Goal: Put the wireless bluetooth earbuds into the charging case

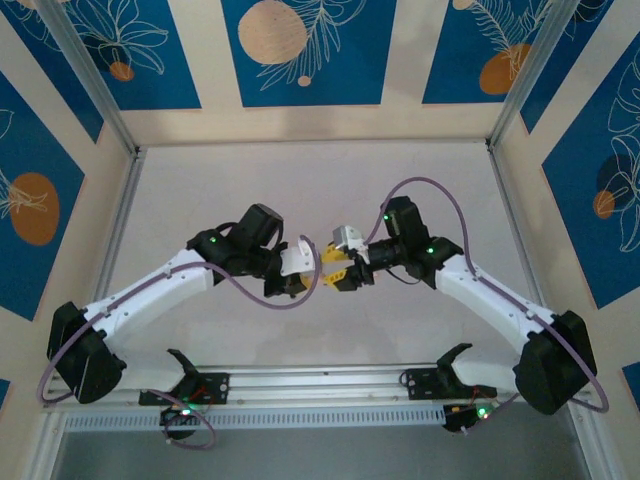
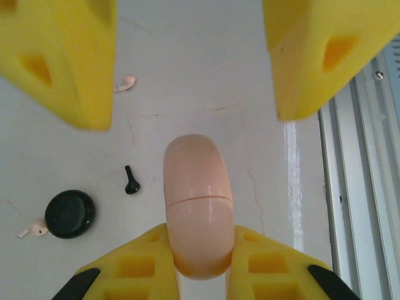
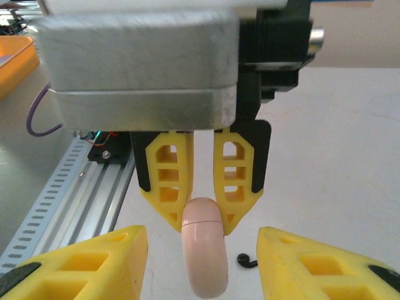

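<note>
The left hand (image 2: 200, 253) is clamped on the closed pink case (image 2: 197, 187). The right hand (image 3: 201, 240) is apart, its fingers either side of the case's free end. One black earbud (image 2: 131, 180) lies on the counter (image 2: 206, 75) near a black round disc (image 2: 70, 214). The step appears to be opening the case, so the right hand likely needs to catch the lid above the seam.

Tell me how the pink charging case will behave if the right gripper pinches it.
Probably slippery: the pink charging case looks smooth, glossy and rounded, so it may squirt out of a pinch. It seems rigid, with a lid seam across it. The left gripper clamps only one end, so the right gripper could pivot it.
</note>
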`<state>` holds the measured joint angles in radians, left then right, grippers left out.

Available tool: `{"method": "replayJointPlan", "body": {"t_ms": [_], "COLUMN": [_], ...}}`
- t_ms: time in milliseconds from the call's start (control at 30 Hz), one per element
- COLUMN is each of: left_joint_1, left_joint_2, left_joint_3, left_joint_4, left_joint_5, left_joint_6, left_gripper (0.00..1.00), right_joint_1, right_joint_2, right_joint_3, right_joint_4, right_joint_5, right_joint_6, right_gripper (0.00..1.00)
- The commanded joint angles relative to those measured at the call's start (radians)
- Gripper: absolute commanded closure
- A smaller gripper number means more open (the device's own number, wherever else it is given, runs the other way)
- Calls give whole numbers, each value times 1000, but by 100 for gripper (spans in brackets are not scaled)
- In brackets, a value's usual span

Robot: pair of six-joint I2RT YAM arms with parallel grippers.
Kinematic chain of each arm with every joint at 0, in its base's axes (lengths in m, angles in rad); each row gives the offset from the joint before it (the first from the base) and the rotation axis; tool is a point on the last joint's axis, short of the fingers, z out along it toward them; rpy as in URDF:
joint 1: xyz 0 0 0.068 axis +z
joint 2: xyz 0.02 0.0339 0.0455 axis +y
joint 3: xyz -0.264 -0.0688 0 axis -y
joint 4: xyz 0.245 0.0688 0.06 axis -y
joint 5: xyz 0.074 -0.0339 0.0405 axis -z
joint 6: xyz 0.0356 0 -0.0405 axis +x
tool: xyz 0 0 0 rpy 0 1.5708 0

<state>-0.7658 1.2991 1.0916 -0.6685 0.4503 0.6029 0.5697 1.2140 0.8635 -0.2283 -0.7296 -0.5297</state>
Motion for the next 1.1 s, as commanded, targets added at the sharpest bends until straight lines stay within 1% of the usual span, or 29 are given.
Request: {"method": "replayJointPlan", "body": {"t_ms": [0, 300, 433, 533, 633, 700, 733, 767, 800, 867, 933, 1000, 1067], "left_joint_1": [-14, -14, -14, -14, -14, -14, -14, -13, -13, -14, -14, -14, -12], "left_joint_2": [-13, -40, -40, -41, -45, -53, -57, -63, -70, -88, -121, -166, -201], "left_joint_3": [33, 17, 17, 16, 11, 0, -7, -15, -25, -59, -117, -197, -266], "left_joint_4": [-28, -4, 1, 4, 16, 41, 58, 82, 111, 177, 279, 425, 570], "left_joint_5": [15, 45, 36, 30, 30, 17, 5, -5, -7, 20, 46, 69, 101], "left_joint_6": [27, 24, 18, 15, 10, -6, -18, -32, -49, -67, -93, -133, -175], "left_gripper": [83, 83, 83, 83, 81, 71, 65, 56, 52, 46, 43, 41, 38], "right_joint_1": [20, 34, 34, 33, 32, 24, 15, 3, -9, -40, -75, -112, -135], "right_joint_2": [36, 112, 122, 123, 119, 108, 101, 88, 70, 30, -17, -69, -108], "right_joint_3": [40, 70, 75, 75, 81, 79, 73, 59, 38, -11, -74, -137, -175], "right_joint_4": [-48, -70, -77, -83, -95, -86, -69, -42, 0, 99, 215, 329, 399], "right_joint_5": [-15, -19, -20, -20, -30, -54, -78, -102, -125, -161, -186, -211, -220], "right_joint_6": [-36, -50, -55, -62, -64, -54, -41, -22, 4, 64, 140, 218, 270], "right_gripper": [51, 53, 57, 66, 79, 87, 88, 88, 88, 88, 88, 88, 88]}}
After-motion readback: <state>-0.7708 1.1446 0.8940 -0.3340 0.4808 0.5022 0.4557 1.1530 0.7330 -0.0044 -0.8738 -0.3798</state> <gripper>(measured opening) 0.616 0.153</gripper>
